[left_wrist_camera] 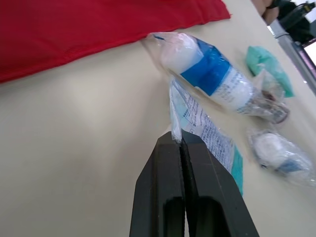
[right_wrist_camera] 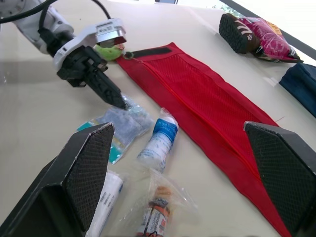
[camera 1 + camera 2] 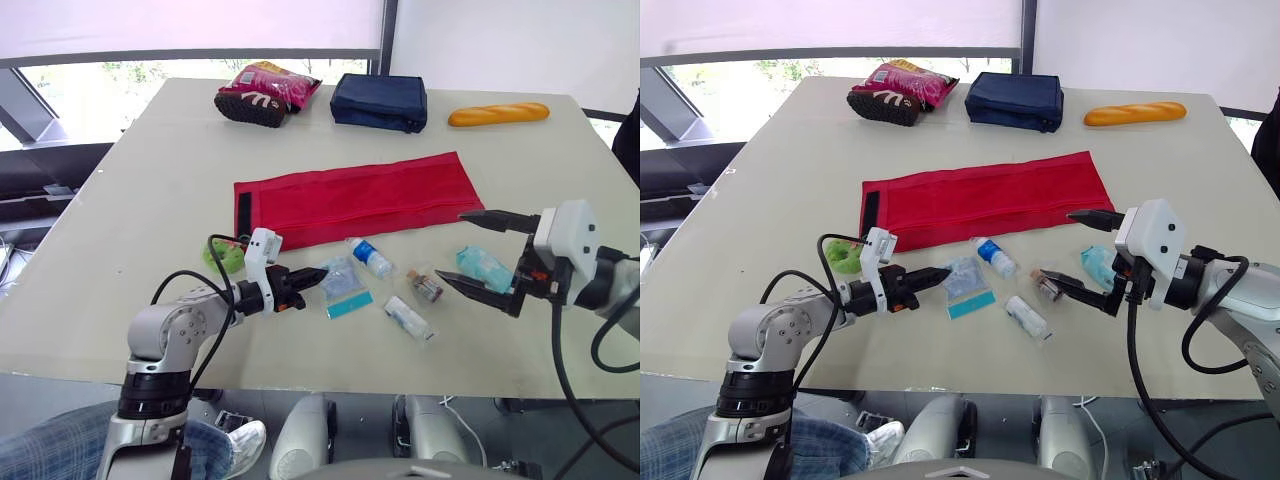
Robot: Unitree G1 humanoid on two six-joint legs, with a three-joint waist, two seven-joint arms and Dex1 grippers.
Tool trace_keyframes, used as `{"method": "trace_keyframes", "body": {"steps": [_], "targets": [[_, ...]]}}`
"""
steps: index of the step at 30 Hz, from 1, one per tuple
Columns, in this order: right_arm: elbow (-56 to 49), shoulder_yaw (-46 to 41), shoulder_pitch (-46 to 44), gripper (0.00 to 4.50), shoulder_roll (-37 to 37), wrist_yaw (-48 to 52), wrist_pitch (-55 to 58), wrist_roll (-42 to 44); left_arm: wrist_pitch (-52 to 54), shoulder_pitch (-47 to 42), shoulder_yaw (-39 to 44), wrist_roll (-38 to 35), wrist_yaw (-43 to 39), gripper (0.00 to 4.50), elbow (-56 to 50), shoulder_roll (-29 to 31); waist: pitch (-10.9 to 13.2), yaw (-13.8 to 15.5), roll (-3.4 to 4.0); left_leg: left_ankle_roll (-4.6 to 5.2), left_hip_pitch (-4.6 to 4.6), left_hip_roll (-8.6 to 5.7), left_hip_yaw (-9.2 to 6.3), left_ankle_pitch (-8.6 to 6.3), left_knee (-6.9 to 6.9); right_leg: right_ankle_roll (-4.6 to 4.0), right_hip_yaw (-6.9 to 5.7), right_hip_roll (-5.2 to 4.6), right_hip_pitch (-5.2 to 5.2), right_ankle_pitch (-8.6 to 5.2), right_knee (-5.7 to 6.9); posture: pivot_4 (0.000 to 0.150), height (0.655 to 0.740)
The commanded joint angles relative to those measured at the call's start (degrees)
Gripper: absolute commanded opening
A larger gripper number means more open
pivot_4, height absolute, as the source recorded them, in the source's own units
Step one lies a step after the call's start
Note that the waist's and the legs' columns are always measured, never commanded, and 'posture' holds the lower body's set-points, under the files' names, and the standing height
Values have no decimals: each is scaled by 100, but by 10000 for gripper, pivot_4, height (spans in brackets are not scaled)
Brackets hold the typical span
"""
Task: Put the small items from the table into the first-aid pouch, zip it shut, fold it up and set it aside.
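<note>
Pinching noted at left end effector (image 1: 177, 139): fingers pressed together on one corner of the flat sachet (image 3: 340, 278), which lay on the counter (image 3: 150, 180) just in front of the red pouch (image 3: 360, 200). The pouch was spread flat and unfolded near mid-counter, its zip running lengthwise.

Right end effector (image 3: 450, 244) was spread wide and held nothing. It hovered over the counter between the pouch's right end and the teal packet (image 3: 483, 266), with the brown vial (image 3: 425, 287) near its lower finger.

Handling judgement:
- Sachet: thin plastic film, light and limp. It should droop from a corner grip and could slip, as the film looked glossy. A hold deeper along one edge would be safer than the bare corner.
- Bagged bottle (image 3: 372, 258) and bagged roll (image 3: 408, 318): firm cores in loose, slick wrapping. Best taken across the body, not by the film.
- Vial: small, possibly breakable, apt to roll. Needs gentle closure across its middle.
- Pouch: soft mesh fabric, floppy. The opening will likely need one end effector holding an edge while the other feeds items in.
</note>
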Motion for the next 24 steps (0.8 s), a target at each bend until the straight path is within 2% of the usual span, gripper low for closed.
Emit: {"method": "trace_keyframes", "body": {"steps": [1, 5, 11, 20, 24], "targets": [[-200, 3, -135, 45000, 189, -252, 137, 299, -62, -31, 578, -643, -428, 516, -461, 263, 2, 4, 2, -1, -3, 1, -1, 0, 0, 0, 0, 1, -3, 0, 1, 1500, 7164], [-268, 145, -238, 45000, 735, -960, 494, 723, 48, -273, 1108, -1536, -583, 516, -549, 330, 7, 15, -5, -1, -6, 3, -2, 1, 2, 0, -1, 1, -6, 0, 1, 1500, 7164], [-110, 339, -417, 45000, 1215, -1704, 1228, 1855, 205, -730, 1048, -2445, -469, 516, -713, 266, 7, 8, -7, -1, -9, -6, -1, 1, 1, -10, 1, -5, -6, 7, 2, 1500, 7164], [481, 635, -1019, 45000, 1449, -2277, 1927, 3084, 156, -1125, 607, -2863, -280, 516, -733, 162, 8, -7, -6, -1, -8, -5, -1, 1, 1, -18, 3, 10, -6, 12, 2, 1500, 7164], [578, 740, -1253, 45000, 1578, -2591, 2067, 3803, 72, -1210, 507, -2829, -223, 516, -643, 119, 8, -8, -6, -1, -7, -4, -2, 1, 0, -19, 4, 16, -6, 13, 3, 1500, 7164]]}}
